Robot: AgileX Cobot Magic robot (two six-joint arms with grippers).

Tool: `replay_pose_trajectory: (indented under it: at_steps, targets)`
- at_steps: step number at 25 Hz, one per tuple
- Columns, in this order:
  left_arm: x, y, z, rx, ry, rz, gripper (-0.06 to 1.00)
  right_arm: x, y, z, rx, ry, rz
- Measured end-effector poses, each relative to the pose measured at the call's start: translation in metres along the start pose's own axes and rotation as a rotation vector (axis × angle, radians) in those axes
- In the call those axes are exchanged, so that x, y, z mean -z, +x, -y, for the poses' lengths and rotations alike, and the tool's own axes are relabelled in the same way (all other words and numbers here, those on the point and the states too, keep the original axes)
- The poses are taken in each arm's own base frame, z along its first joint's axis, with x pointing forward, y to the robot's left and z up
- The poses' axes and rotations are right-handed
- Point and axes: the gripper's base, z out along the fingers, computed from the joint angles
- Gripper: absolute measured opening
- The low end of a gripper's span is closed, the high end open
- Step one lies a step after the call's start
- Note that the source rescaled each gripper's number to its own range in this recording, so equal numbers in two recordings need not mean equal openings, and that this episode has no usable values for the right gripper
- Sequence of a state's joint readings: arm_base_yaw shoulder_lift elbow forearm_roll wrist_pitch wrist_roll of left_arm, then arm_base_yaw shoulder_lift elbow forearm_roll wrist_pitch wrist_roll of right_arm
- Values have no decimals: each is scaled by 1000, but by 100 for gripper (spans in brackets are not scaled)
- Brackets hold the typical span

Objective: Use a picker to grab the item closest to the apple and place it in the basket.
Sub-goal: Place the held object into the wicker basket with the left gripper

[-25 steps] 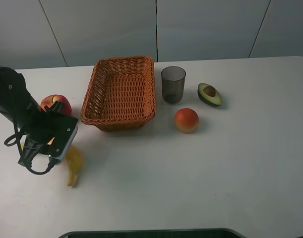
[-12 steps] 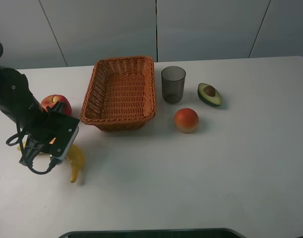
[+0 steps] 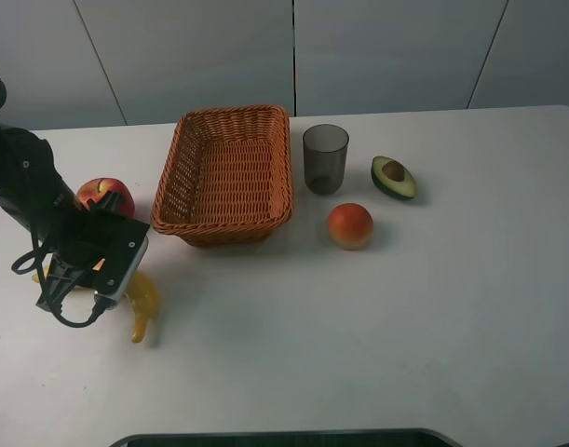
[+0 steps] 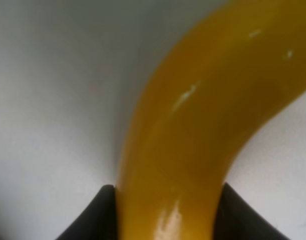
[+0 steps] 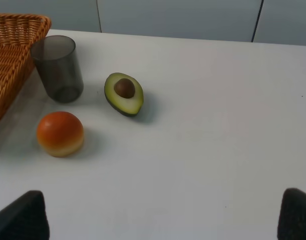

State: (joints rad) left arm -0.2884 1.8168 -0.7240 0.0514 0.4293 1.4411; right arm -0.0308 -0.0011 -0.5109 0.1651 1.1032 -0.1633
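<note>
A red apple lies at the table's left, beside the wicker basket. Just in front of the apple is a yellow banana, the item nearest to it. My left gripper is down over the banana's near-apple end, its fingers hidden under the wrist body in the high view. In the left wrist view the banana fills the frame, and the gripper has a dark fingertip pressed against each side, shut on it. My right gripper stands open, holding nothing.
Right of the basket are a dark translucent cup, an avocado half and an orange-red fruit. The right wrist view shows the cup, the avocado half and the fruit ahead on the white table.
A second ago the banana was blurred and slightly lower; it has since shifted a little toward the apple with the left gripper. Nothing has moved in the last half second.
</note>
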Motion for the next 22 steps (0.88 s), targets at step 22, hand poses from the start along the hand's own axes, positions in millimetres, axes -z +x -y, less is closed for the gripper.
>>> replay_pose_trajectory:
  at_steps: [22]
  targets:
    - [108, 7, 36, 46, -6, -23, 0, 0, 0, 0, 0, 0, 0]
